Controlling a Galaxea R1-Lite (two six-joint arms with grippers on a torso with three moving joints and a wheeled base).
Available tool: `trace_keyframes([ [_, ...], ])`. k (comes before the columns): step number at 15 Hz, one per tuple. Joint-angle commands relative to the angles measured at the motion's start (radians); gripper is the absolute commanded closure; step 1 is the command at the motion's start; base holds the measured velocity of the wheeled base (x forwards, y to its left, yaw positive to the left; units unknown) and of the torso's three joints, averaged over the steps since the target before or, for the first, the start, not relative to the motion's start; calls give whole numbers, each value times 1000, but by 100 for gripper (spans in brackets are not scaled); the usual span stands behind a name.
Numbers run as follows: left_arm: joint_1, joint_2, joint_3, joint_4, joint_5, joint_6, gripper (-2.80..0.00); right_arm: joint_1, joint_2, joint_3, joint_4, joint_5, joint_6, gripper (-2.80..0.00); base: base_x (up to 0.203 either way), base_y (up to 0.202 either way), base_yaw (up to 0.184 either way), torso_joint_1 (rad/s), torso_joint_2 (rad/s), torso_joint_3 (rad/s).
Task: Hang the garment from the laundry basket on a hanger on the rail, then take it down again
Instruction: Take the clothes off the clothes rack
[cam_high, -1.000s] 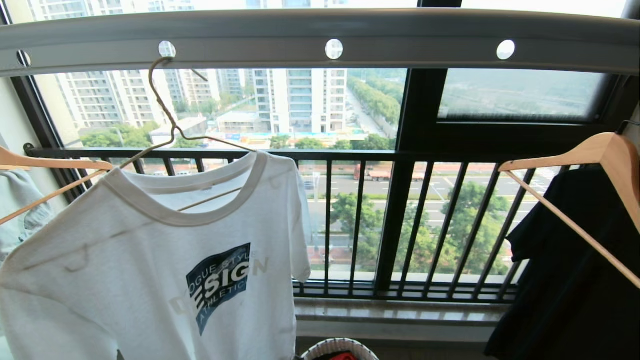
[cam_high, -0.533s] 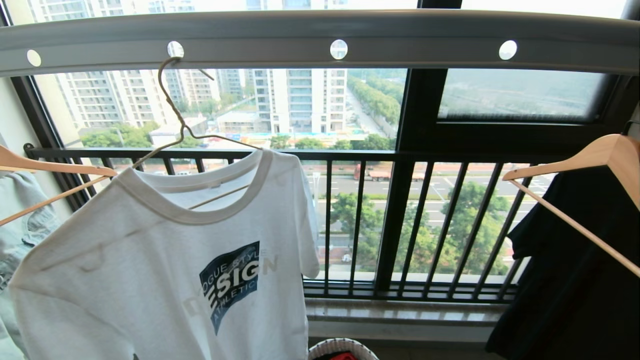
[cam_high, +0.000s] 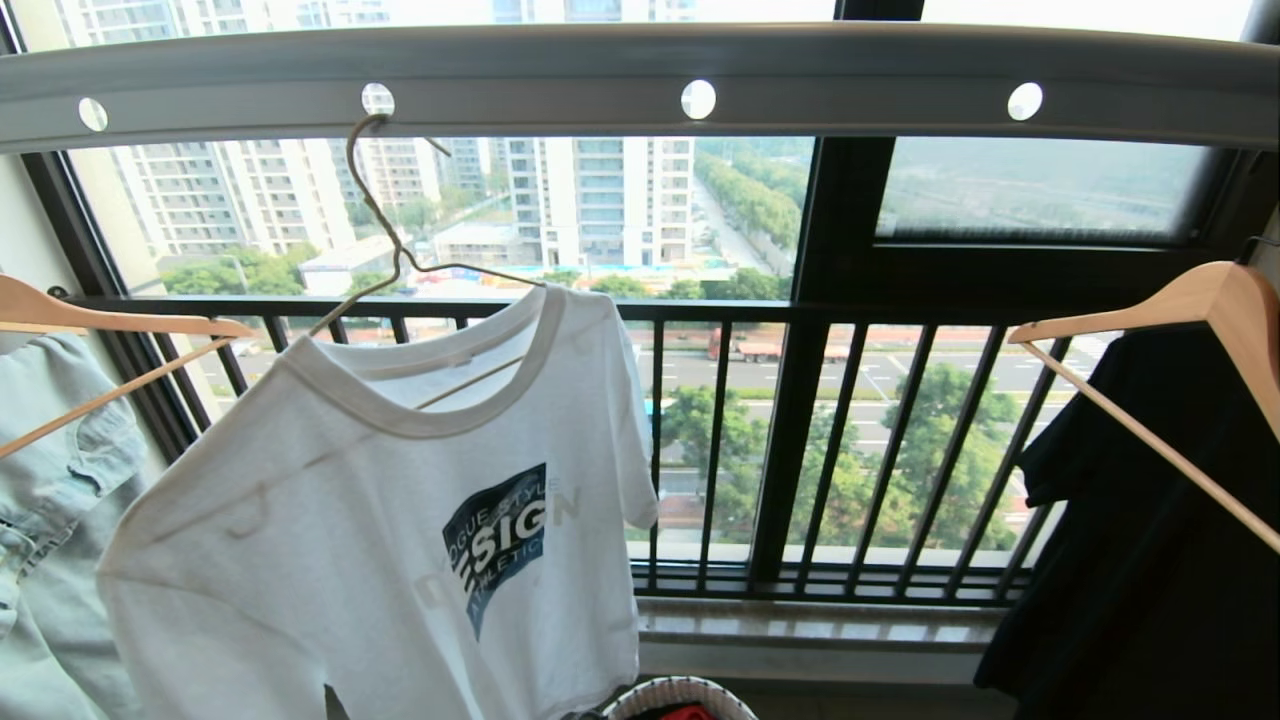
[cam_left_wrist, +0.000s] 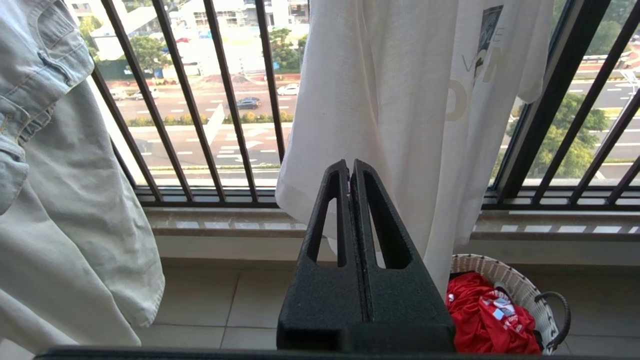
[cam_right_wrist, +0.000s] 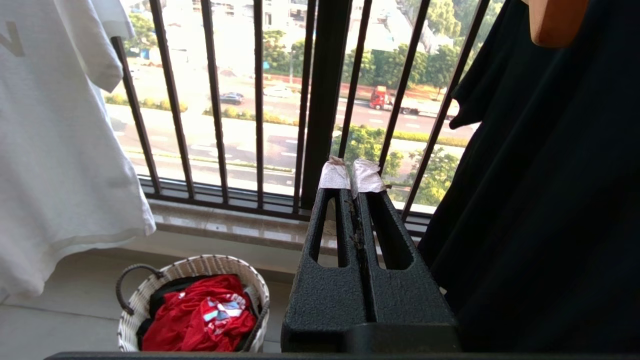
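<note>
the garment (cam_high: 380, 560) beyond the left gripper's (cam_left_wrist: 350, 167) closed tips was white, with a dark blue angled chest logo carrying white lettering and fainter pale letters around it. the left gripper was textured matte black; the right gripper (cam_right_wrist: 351, 167) was the same black, its tips wrapped in off-white tape. the hanger (cam_high: 385, 225) was brownish-gold wire, the rail (cam_high: 640, 75) grey-white with bright round holes. beside the left jaws hung a denim garment (cam_left_wrist: 60, 200) in pale washed blue; beside the right jaws, a black garment (cam_right_wrist: 540, 200) on a wooden hanger (cam_high: 1190, 300) of light tan. below both jaws, the laundry basket (cam_right_wrist: 150, 290) was white weave with dark handles, holding red cloth (cam_right_wrist: 200, 315) with white and blue print.
</note>
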Motion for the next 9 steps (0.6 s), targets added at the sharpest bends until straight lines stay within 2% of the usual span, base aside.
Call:
trace_keyframes([
  [1,0,-1,-21,8,-3,0,0,0,1,0,0,0,-2,0,0,0,0,0,0,0],
  [3,0,30,-122,42,-4,-7,0,0,1,0,0,0,-1,0,0,0,0,0,0,0],
  [6,-6,182,-305,113,-5,-8,0,0,1,0,0,0,1,0,0,0,0,0,0,0],
  [7,-22,240,-362,137,-5,-6,0,0,1,0,0,0,5,0,0,0,0,0,0,0],
  [9,-103,348,-514,217,-4,-4,0,0,1,0,0,-1,18,0,0,0,0,0,0,0],
])
